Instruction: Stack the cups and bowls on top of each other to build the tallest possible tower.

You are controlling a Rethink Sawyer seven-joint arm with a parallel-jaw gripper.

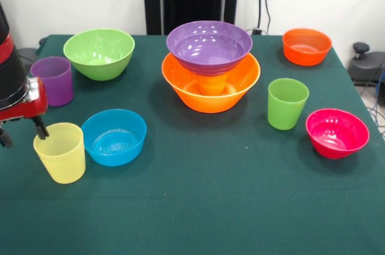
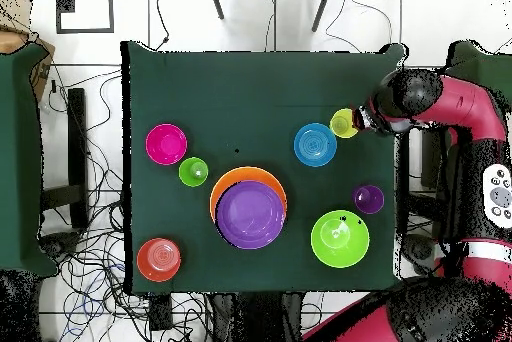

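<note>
Pale yellow cup [image 1: 61, 152] stands just beside the blue bowl [image 1: 114, 137]; the gripper [image 1: 23, 133], fingers spread, straddles its rim without clamping.

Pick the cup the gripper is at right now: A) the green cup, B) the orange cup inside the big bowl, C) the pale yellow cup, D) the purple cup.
C. In the front view the gripper sits at the rim of the pale yellow cup, beside the blue bowl; the purple cup and green cup stand apart from it.
</note>
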